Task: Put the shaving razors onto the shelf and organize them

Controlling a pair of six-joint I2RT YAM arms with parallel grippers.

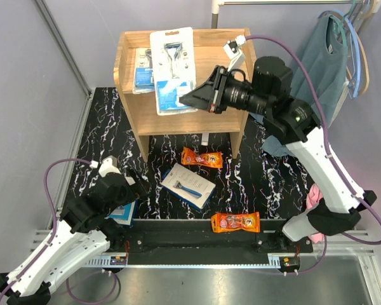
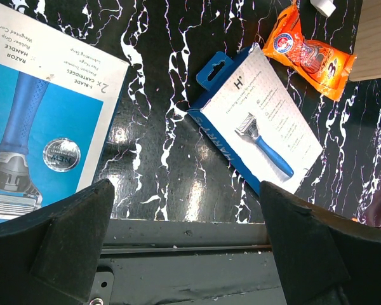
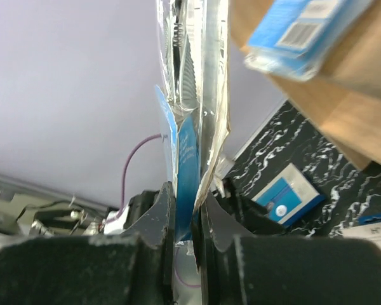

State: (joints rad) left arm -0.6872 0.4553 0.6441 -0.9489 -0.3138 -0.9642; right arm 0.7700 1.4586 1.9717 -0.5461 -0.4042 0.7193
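Arm on the right stretches forward over the shelf (image 1: 223,122), right gripper (image 1: 189,96) pinching the lower edge of a clear razor pack (image 1: 173,67) over the top tier. Left arm sits folded low at the table's (image 1: 260,181) near left corner, left gripper (image 2: 185,187) spread wide over a razor box (image 2: 44,127).

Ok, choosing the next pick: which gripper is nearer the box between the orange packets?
Left. The left gripper hovers beside the box; the right gripper is at the shelf, holding a blister pack.
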